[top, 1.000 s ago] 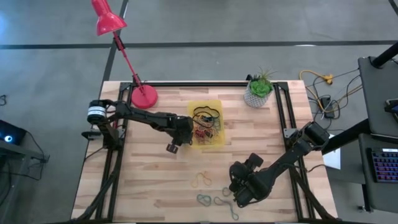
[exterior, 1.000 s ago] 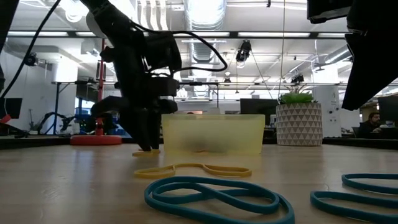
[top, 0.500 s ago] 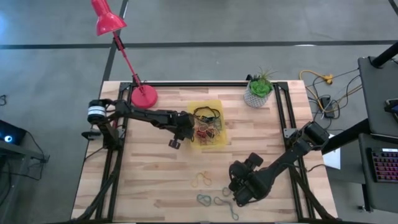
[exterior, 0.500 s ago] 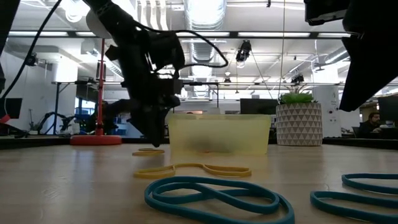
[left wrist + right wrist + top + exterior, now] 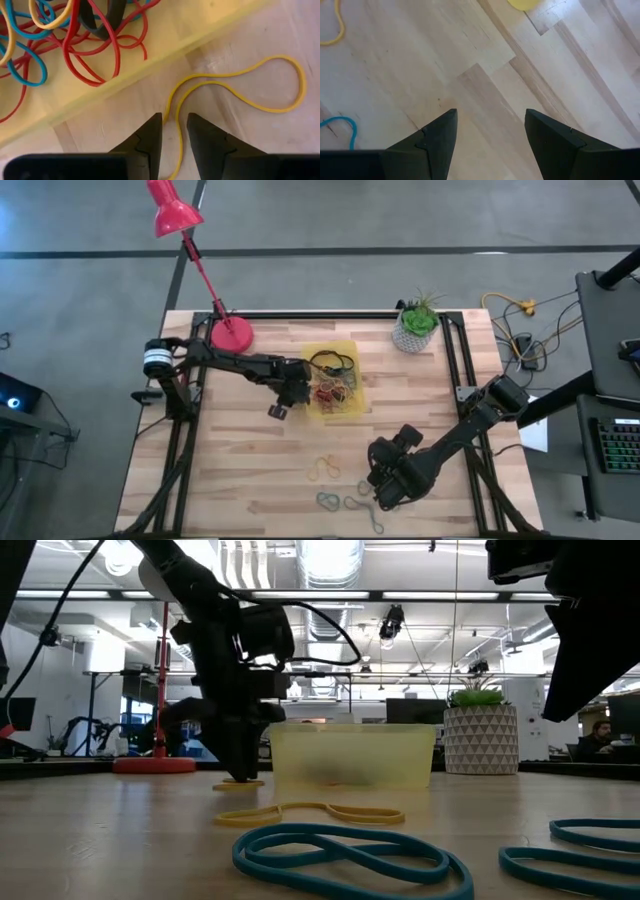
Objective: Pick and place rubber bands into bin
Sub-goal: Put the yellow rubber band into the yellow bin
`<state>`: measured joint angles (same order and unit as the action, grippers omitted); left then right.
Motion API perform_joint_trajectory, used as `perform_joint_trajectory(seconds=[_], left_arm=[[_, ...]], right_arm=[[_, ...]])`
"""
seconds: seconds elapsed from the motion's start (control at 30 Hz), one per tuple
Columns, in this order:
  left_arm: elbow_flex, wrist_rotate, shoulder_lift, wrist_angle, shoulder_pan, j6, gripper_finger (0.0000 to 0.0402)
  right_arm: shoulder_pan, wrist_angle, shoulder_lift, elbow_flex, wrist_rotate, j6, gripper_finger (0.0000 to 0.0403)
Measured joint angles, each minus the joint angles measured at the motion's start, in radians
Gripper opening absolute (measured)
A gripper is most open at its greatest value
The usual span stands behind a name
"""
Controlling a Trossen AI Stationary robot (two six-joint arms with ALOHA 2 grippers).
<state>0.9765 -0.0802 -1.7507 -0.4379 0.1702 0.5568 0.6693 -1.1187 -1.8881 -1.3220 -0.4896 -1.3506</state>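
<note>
Left gripper [image 5: 174, 131], jaws narrow, straddles a yellow band [image 5: 240, 92] just outside the bin [image 5: 125, 75]; many rubber bands [image 5: 75, 35] binned, several left.

A robotics lab or workshop: exposed ceiling ducts [image 5: 330, 565], strip lights, monitors [image 5: 408, 711], concrete floor [image 5: 350, 275] around the bench [image 5: 250, 480].

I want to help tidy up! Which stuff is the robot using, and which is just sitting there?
Job things: rubber bands loose on the table, the yellow band between the left gripper fingers, the yellow bin.
Just sitting: red lamp, plant pot.
</note>
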Motion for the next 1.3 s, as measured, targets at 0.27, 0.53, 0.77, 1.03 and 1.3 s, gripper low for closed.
perform_joint_trajectory(seconds=[0.27,0.53,0.77,1.03,1.3], left_arm=[[-0.003,-0.09,-0.002,-0.017,0.036,0.0,0.004],[-0.004,-0.099,-0.002,-0.023,0.041,0.0,0.0001],[-0.001,-0.093,0.055,-0.15,0.029,-0.09,0.0],[0.011,-0.096,0.253,-0.182,0.004,-0.197,0.0],[0.009,-0.085,0.333,-0.171,-0.002,-0.232,0.0]], right_arm=[[-0.014,0.001,0.0,0.003,0.0,0.0,0.0219],[-0.026,0.0,0.0,0.003,-0.001,0.0,0.0219],[-0.029,0.001,0.0,0.003,-0.003,0.012,0.0219],[-0.032,0.0,0.0,0.01,-0.008,0.027,0.0219],[-0.036,0.0,0.0,0.014,-0.009,0.027,0.0219]])
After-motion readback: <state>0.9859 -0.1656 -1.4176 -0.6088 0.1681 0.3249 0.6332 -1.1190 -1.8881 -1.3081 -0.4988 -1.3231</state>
